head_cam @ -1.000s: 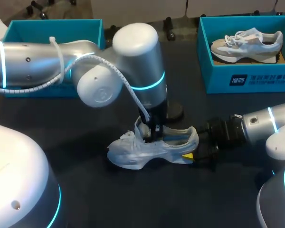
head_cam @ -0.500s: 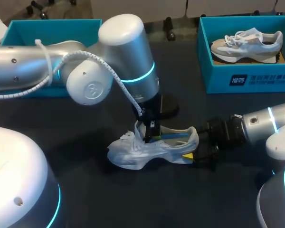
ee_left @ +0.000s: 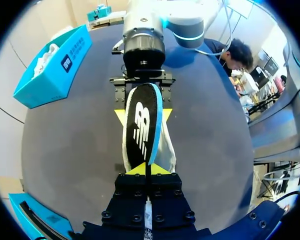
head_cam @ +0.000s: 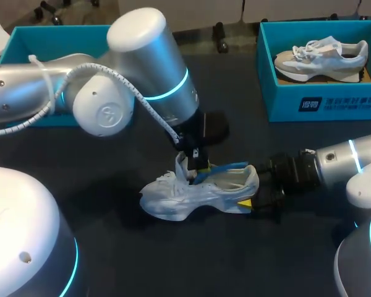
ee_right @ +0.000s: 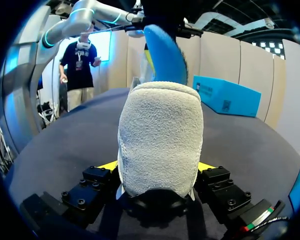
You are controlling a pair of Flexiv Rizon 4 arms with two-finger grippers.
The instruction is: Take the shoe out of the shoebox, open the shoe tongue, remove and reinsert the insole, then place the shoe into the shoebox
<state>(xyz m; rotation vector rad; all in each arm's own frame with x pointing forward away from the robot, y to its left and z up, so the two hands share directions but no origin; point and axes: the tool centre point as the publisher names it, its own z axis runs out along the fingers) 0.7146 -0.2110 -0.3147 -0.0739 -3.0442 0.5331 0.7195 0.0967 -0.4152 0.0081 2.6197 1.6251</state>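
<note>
You have the shoe (head_cam: 198,192) out on the table (head_cam: 173,260), heel clamped in your right tool (ee_right: 157,170), and your left tool (ee_left: 146,169) pinches the blue-edged insole (ee_left: 142,125), partly lifted from it, so full removal, reinsertion and return to the shoebox (head_cam: 68,27) remain.

Two shoes: the white shoe (head_cam: 191,197) at 6 o'clock, the tan shoe (head_cam: 321,54) at 1 o'clock. Two blue boxes: left shoebox (head_cam: 37,40), right shoebox (head_cam: 321,102). One insole (head_cam: 226,166).
</note>
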